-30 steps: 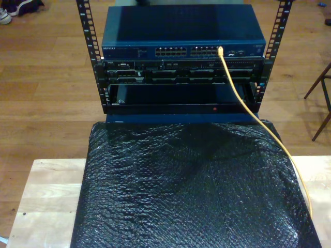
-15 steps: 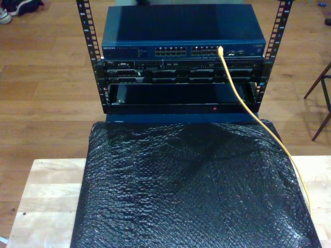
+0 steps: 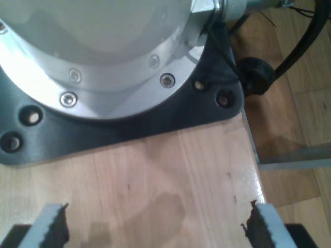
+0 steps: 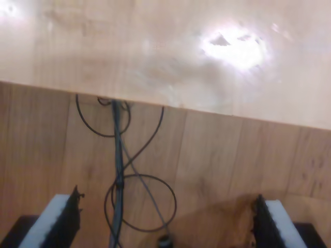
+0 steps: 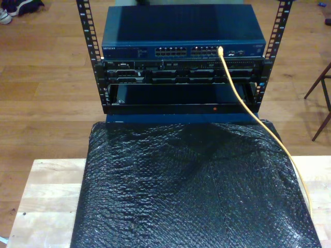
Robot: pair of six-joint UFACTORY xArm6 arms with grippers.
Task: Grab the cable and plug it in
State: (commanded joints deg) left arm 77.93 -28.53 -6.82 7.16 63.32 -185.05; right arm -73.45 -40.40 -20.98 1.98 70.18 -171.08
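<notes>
The yellow-orange cable (image 5: 258,120) runs from a port on the blue switch (image 5: 129,50), where its tip (image 5: 220,50) sits, down across the black mat (image 5: 181,191) to the exterior view's right edge of the mat. My first gripper (image 3: 158,230) is open over bare wooden tabletop (image 3: 155,170), with nothing between its toothed fingers (image 3: 51,227). My second gripper (image 4: 165,225) is open too, hanging past a table edge (image 4: 155,51) above the floor, its fingers (image 4: 271,222) wide apart and holding nothing.
The switch sits in a black rack (image 5: 88,41) on the wooden floor beyond the table (image 5: 46,196). A silver arm base (image 3: 103,41) on a black plate (image 3: 196,108) stands close ahead of my first gripper. Thin black wires (image 4: 119,181) loop on the floor. A chair leg (image 5: 323,98) stands at the exterior view's right.
</notes>
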